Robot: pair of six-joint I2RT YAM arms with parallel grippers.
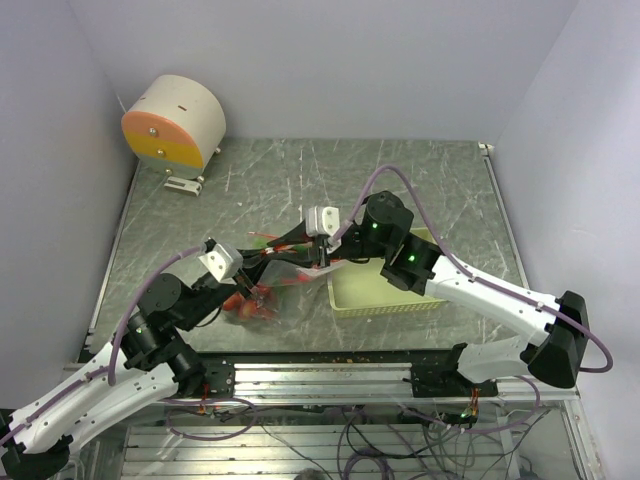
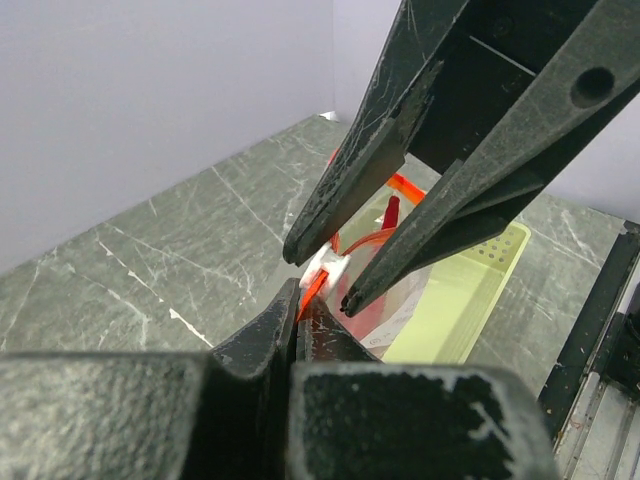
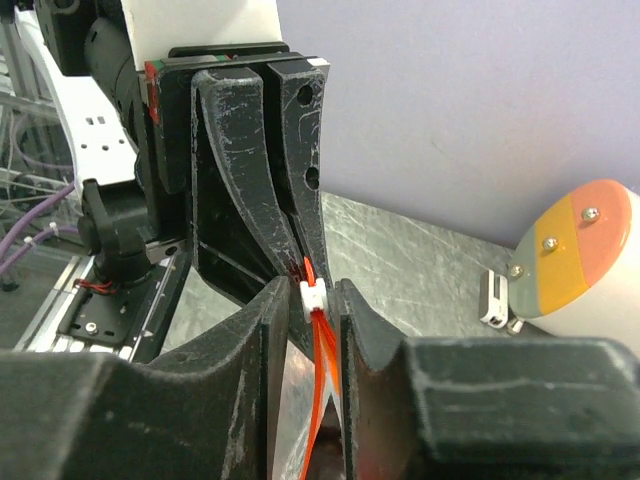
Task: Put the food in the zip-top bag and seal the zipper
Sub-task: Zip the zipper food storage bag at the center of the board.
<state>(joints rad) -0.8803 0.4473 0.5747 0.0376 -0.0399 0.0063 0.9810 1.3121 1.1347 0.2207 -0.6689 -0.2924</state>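
We have the zip-top bag (image 1: 292,283) slung between the two arms just above the counter (image 1: 300,180), beside the pale green basket (image 1: 385,297). The food (image 1: 248,301) shows as a red cluster low in the bag, under the left arm.

Our left fingers (image 2: 280,332) are closed flat on the end of the zipper (image 3: 322,360). Our right fingers (image 3: 280,315) are closing in on the white slider (image 3: 313,295), one on each side, but do not pinch it yet. The two sets of fingers sit almost tip to tip. We cannot tell how much of the mouth is already sealed.

We see three likely ways for this to go wrong:

- **Slider slip:** The slider is small and slick. If we pull it at an angle to the strip, it may pop out of the pinch or jam on the track.
- **Lost anchor:** The left hold is on a thin strip. A hard tug from the right could drag the strip free, and the bag would then follow the slider without closing.
- **Spill:** If the anchor goes, the bag may sag or tip, and food could roll out through any part left open.
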